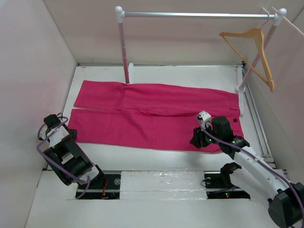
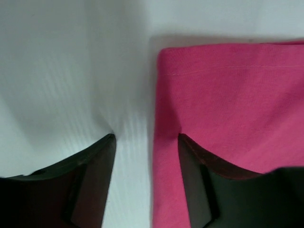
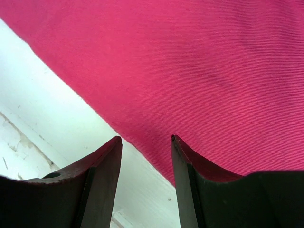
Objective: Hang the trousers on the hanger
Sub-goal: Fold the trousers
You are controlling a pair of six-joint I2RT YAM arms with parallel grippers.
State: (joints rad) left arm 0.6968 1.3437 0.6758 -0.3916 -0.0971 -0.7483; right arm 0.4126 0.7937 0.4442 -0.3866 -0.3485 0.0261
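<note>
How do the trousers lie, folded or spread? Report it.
Spread flat: the trousers lie full length on the table, both legs side by side.

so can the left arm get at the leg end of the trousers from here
Probably yes: the left gripper is open at the trousers' leg end, one finger over cloth, the other over bare table, nothing blocking.

White table, boxed in by pale walls left, back, right. Silver rail on two white posts spans the far side. Even, soft light.
</note>
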